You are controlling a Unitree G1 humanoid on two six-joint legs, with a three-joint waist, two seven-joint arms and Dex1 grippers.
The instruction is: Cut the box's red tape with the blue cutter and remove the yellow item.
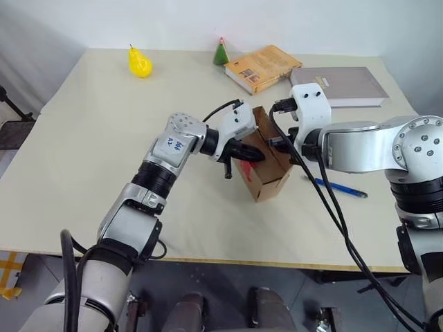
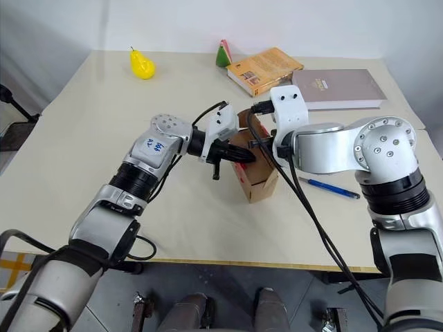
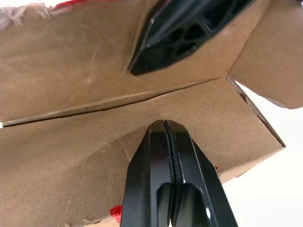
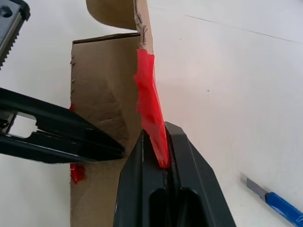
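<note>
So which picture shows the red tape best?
The right wrist view: the red tape hangs along a flap edge of the box, pinched by the right gripper. The left wrist view shows small red scraps; the head views show a small red patch on the box.

Small brown corrugated cardboard box (image 1: 263,169): matt, rough, torn fibrous edges. Short red tape strip (image 4: 151,111): glossy, crinkled plastic film. Black gripper fingers (image 3: 173,184): smooth, semi-gloss plastic. Pale beige surface (image 1: 90,159): smooth, matt. Yellow pear (image 1: 140,63): glossy.
</note>
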